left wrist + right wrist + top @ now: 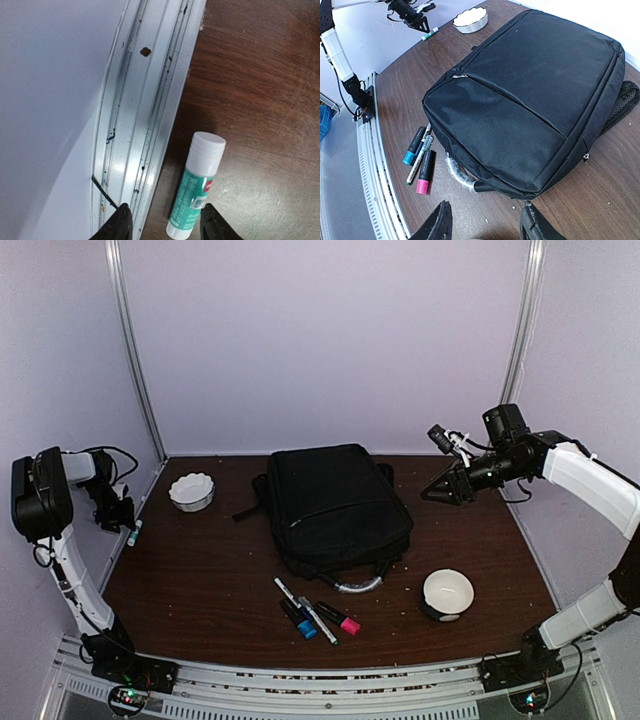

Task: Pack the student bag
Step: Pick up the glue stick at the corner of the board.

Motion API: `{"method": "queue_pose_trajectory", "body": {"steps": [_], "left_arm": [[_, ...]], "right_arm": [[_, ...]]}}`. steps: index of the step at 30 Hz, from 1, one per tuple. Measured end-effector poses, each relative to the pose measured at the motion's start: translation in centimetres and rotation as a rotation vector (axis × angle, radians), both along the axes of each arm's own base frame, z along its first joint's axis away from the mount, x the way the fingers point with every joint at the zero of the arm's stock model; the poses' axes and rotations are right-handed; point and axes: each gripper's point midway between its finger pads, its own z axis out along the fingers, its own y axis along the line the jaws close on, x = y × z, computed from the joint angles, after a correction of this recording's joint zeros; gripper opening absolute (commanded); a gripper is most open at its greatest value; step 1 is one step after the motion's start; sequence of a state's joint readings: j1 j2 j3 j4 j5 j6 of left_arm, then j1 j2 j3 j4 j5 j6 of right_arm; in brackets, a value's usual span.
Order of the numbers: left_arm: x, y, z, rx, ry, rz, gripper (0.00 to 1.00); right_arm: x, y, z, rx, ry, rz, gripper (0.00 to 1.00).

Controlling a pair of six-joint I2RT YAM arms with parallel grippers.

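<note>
black fabric student bag (335, 505) lies flat in the middle of the brown wooden table (200, 580), its grey-trimmed handle (358, 586) turned toward the near edge. just beside that handle lie a blue-capped marker (415, 145), a white pen (420, 157) and a pink-capped marker (426, 172), side by side. a round white bowl (447, 593) sits near-right of the bag, and a fluted white dish (191, 491) sits to its far left. your right gripper (445, 490) hangs above the table just right of the bag, fingers apart with nothing between them. your left gripper (165, 222) is at the table's left edge, well apart from the bag, fingers spread on either side of a green-and-white glue stick (196, 192) that lies on the wood beside the metal rail (145, 110), a gap showing on each side.
</note>
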State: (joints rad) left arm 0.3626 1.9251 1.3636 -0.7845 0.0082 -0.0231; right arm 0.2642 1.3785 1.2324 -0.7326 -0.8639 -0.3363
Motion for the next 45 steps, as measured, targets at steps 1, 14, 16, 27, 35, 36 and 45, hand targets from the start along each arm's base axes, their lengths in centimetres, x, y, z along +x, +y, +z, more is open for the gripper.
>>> {"method": "queue_pose_trajectory", "body": {"steps": [1,14,16,27,35,36,45], "left_arm": [[0.1,-0.1,-0.3,-0.005,0.002,-0.002,0.46],[0.5,-1.4,-1.0,-0.051,0.004,-0.044,0.34],[0.6,-1.8,-1.1,-0.051,0.005,-0.053,0.34],[0.3,-2.5,-2.1,-0.048,0.049,-0.072,0.36],[-0.6,-4.1,-2.6,-0.025,0.121,-0.119,0.27],[-0.7,-4.3,-2.7,-0.022,0.129,-0.124,0.26],[-0.8,-4.8,-2.7,-0.003,0.154,-0.143,0.16]], "right_arm": [[0.0,0.0,0.0,0.000,0.000,0.000,0.46],[0.0,0.0,0.0,-0.001,0.001,0.000,0.46],[-0.1,0.0,-0.1,-0.001,0.004,0.000,0.46],[-0.1,0.0,-0.1,-0.002,0.007,0.000,0.46],[-0.2,-0.1,-0.2,-0.003,0.011,0.000,0.46],[-0.2,-0.1,-0.2,-0.004,0.011,0.000,0.46],[-0.2,0.0,-0.2,-0.004,0.013,0.000,0.46]]}}
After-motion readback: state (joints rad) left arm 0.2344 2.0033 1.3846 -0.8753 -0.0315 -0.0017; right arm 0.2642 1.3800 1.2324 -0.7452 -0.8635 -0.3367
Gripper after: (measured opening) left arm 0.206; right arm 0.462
